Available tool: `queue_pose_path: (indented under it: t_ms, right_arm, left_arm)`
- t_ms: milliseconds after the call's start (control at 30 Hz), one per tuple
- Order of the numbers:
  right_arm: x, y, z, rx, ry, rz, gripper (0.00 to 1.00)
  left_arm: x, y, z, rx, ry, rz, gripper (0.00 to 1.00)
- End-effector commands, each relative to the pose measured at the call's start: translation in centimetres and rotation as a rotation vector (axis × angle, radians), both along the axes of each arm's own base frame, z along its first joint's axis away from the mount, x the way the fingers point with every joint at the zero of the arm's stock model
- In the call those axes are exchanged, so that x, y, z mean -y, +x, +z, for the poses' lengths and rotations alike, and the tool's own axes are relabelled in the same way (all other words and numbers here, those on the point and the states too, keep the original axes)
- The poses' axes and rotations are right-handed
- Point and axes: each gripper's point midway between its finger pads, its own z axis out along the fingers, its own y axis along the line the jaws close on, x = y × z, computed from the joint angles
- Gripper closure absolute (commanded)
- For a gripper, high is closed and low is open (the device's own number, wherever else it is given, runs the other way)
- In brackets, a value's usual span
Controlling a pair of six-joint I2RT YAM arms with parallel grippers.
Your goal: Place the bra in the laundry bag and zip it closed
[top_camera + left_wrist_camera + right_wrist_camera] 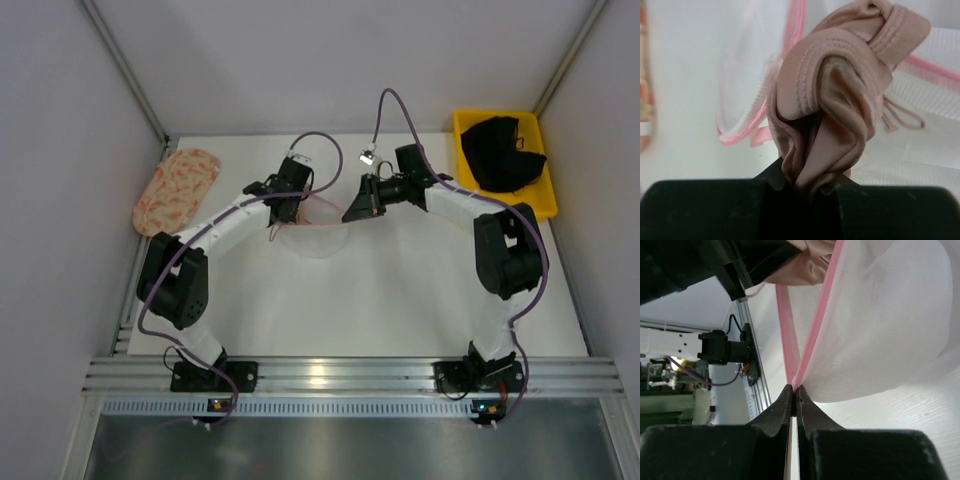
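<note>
Left jaws pinch bunched pale-pink bra (840,100).

bra (830,100) tail hidden inside left end effector (806,189), laundry bag (880,315) cropped at top edge

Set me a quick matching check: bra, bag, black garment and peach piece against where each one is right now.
Things:
1. bra
2. bag
3. black garment
4. peach piece

Places:
A. in the yellow bin
B. pink rim pinched in the right jaws
C. at the far left of the table
D. bunched in the left jaws

Pairs: 1-D, 2-B, 3-A, 4-C
</note>
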Motion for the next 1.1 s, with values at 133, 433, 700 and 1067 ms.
queue_pose_path:
  t_ms: [133, 433, 700, 1067]
  right_arm:
    - [-0.8, 1.4, 1.4, -0.001, 0.059, -0.053, 1.0]
    - [-0.4, 2.8, -0.4, -0.041, 0.007, -0.129, 1.0]
    - [0.9, 2.8, -3.0, -0.04, -0.088, -0.151, 1.0]
    - [0.9, 3.0, -3.2, -0.033, -0.096, -0.143, 1.0]
  left_arm:
    - [2.4, -1.8, -0.8, -0.023, 0.204, -0.18, 1.0]
    - [5.0, -1.7, -6.2, -0.136, 0.137, -0.154, 1.0]
    - [7.8, -3.5, -3.8, -0.139, -0.109, -0.227, 0.89]
    - [9.9, -3.7, 1.3, -0.07, -0.287, -0.284, 0.49]
